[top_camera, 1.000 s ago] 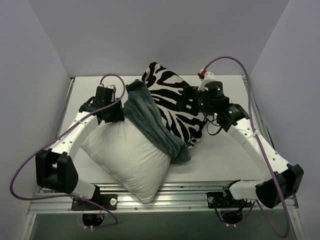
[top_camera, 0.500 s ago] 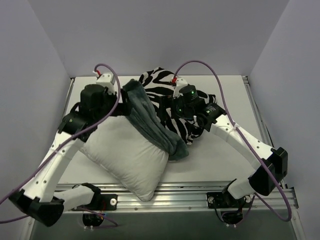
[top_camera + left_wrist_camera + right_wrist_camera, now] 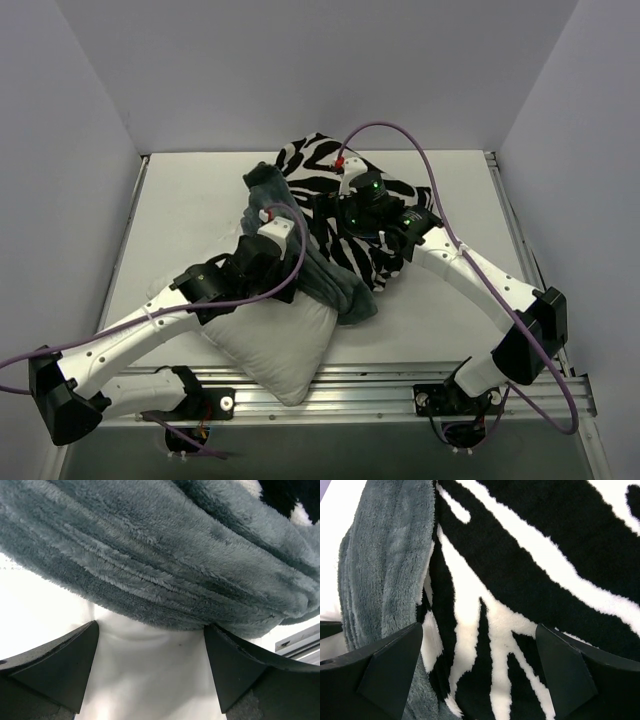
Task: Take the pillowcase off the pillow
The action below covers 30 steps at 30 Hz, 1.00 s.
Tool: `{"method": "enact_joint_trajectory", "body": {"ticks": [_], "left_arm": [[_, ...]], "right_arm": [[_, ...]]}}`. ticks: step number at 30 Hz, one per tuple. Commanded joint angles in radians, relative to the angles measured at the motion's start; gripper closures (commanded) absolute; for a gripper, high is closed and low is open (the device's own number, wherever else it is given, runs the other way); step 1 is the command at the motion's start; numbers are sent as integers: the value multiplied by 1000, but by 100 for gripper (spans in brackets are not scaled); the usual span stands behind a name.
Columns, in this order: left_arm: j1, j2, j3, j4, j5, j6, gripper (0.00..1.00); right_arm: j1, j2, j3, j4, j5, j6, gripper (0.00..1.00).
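From above, the large plump plain white pillow lies on the pale desk, its bare corner at 6 o'clock. The soft pillowcase, zebra-striped outside and grey-green inside, is bunched over the pillow's far half towards 1 o'clock, its lining rolled into a thick cuff. The left end effector hangs over the bare cushion just beside that cuff, and the right end effector hovers over the stripes at 12 o'clock, probably so that one can pin the cushion while the other drags fabric off. From the left wrist, the left end effector stands wide and grips nothing. The white pillow shows between its fingers and the cuff of the pillowcase at 12 o'clock, well placed for a bite on the roll. From the right wrist, the right end effector is equally wide and empty above the striped pillowcase, with the grey-green cuff at 9 o'clock.
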Motion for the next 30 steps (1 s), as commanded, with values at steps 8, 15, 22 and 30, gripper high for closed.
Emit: {"method": "enact_joint_trajectory", "body": {"ticks": [8, 15, 22, 30], "left_arm": [[-42, -87, -137, -13, -12, -228, 6], [-39, -186, -36, -131, -24, -110, 6], [-41, -180, -32, -167, 46, -68, 6], [-38, -96, -198, -18, 94, -181, 6]], "right_arm": [[6, 3, 96, -40, 25, -54, 9], [8, 25, 112, -45, 10, -60, 9], [14, 20, 127, -49, -6, -68, 9], [51, 46, 159, -68, -32, -92, 9]]}}
